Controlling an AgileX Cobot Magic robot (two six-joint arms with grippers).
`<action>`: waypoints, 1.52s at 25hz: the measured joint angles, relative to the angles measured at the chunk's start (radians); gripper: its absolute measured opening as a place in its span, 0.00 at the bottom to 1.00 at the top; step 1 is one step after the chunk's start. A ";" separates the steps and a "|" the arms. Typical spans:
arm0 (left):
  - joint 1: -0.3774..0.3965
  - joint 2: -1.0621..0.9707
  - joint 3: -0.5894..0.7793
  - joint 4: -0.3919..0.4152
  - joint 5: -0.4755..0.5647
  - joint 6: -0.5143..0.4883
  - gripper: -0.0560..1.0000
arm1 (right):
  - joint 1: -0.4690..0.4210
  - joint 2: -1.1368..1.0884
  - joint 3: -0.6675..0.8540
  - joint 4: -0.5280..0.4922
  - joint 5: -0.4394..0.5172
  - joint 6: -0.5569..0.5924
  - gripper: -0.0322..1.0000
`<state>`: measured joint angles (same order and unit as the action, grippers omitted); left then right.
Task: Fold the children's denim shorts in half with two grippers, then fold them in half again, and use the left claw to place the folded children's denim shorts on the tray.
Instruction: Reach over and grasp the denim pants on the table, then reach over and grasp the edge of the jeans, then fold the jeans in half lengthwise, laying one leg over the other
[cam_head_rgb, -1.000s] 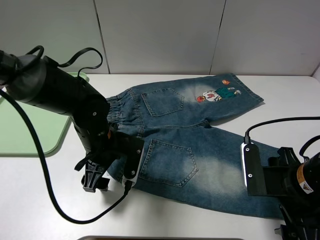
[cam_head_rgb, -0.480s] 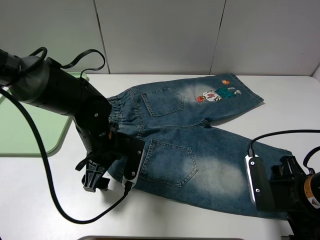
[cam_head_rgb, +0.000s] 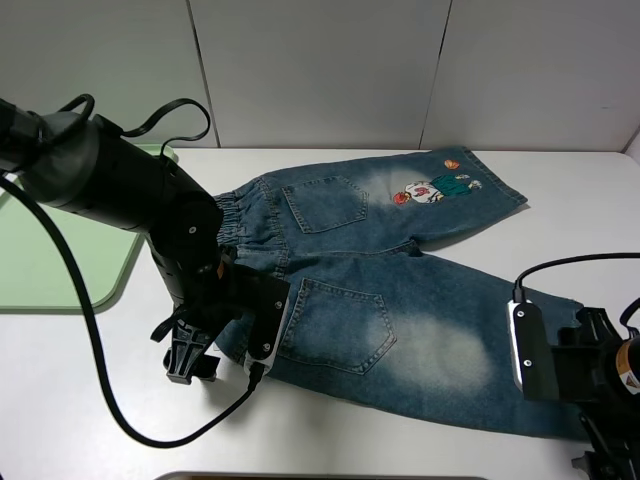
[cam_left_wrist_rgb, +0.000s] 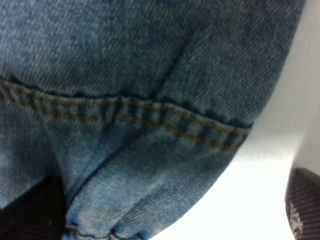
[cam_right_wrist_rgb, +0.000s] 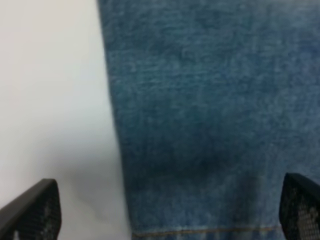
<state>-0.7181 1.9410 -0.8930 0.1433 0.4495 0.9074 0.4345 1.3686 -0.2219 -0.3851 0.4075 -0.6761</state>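
The children's denim shorts (cam_head_rgb: 380, 280) lie flat on the white table, waistband to the left and both legs to the right, with the cartoon embroidery (cam_head_rgb: 435, 188) on the far leg. My left gripper (cam_head_rgb: 190, 362) is at the near waistband corner. In the left wrist view it (cam_left_wrist_rgb: 170, 220) is open, with the denim corner (cam_left_wrist_rgb: 150, 150) between its jaws. My right gripper (cam_head_rgb: 595, 450) is at the near leg's hem, at the lower right. In the right wrist view it (cam_right_wrist_rgb: 165, 215) is open over the hem edge (cam_right_wrist_rgb: 200, 150). The pale green tray (cam_head_rgb: 60, 260) is at the far left.
The left arm's black cable (cam_head_rgb: 90, 340) loops over the table in front of the tray. A grey panelled wall (cam_head_rgb: 320, 70) stands behind the table. A dark edge (cam_head_rgb: 320, 476) runs along the table's front.
My right arm has moved right and toward the near edge, along the near leg to its hem. The left arm and the shorts have stayed put.
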 joint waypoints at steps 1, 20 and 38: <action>0.000 0.000 0.000 0.000 0.000 0.000 0.88 | 0.000 0.010 -0.001 0.004 -0.001 -0.002 0.67; 0.000 0.000 0.000 0.004 -0.009 0.001 0.76 | 0.000 0.190 -0.049 0.007 -0.021 -0.059 0.49; 0.000 0.000 -0.003 0.009 -0.012 0.001 0.09 | 0.000 0.190 -0.050 -0.005 -0.109 -0.058 0.01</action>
<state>-0.7181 1.9413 -0.8961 0.1526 0.4371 0.9084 0.4345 1.5584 -0.2718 -0.3896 0.2985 -0.7340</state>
